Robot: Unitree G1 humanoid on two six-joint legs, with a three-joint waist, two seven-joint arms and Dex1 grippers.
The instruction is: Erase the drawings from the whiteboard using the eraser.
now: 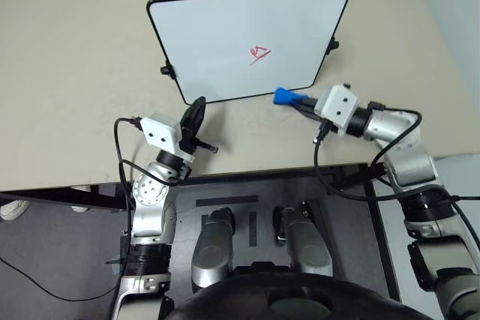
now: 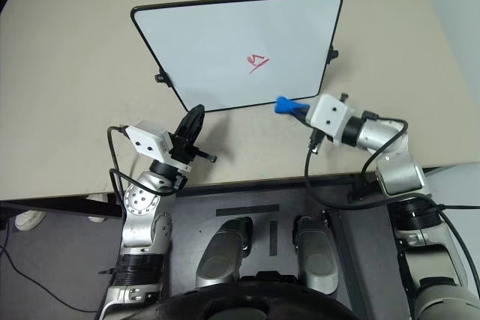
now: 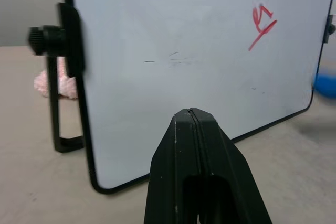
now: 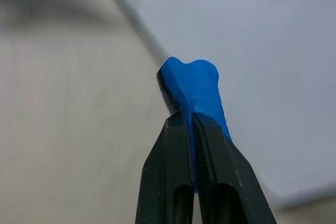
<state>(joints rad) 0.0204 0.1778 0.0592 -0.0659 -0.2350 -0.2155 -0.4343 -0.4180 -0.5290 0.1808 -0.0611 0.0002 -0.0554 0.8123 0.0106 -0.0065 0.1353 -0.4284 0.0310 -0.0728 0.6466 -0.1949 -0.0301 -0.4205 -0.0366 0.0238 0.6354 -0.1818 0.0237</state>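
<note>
Two grippers sit at the near edge of the table (image 1: 67, 50), one on each side of the board's lower edge. The right gripper (image 1: 298, 101) has its black fingers (image 4: 215, 171) pressed tight on the eraser (image 1: 286, 96), whose blue lobed end sticks out past the fingertips. In the head views the eraser tip lies just at the board's near edge, toward its right corner, at about 5 o'clock from the drawing (image 1: 259, 54); whether it touches the frame I cannot tell.

The board (image 1: 225, 35) stands tilted on the tan table, propped on a black stand with a knob (image 3: 44, 39) at each side. Its black frame has rounded corners. The drawing, a small red squiggle over a slanted stroke, sits right of the board's centre, toward 3 o'clock on the white face. A few faint grey marks show near the middle of the board in the left wrist view.

The left gripper (image 1: 196, 110) is closed, fingers together with nothing between them. It points at the board's lower left corner, at about 7 o'clock from the drawing, close to the frame but apart from it. A pale pink lump (image 3: 55, 82) lies on the table behind the board's left stand.
</note>
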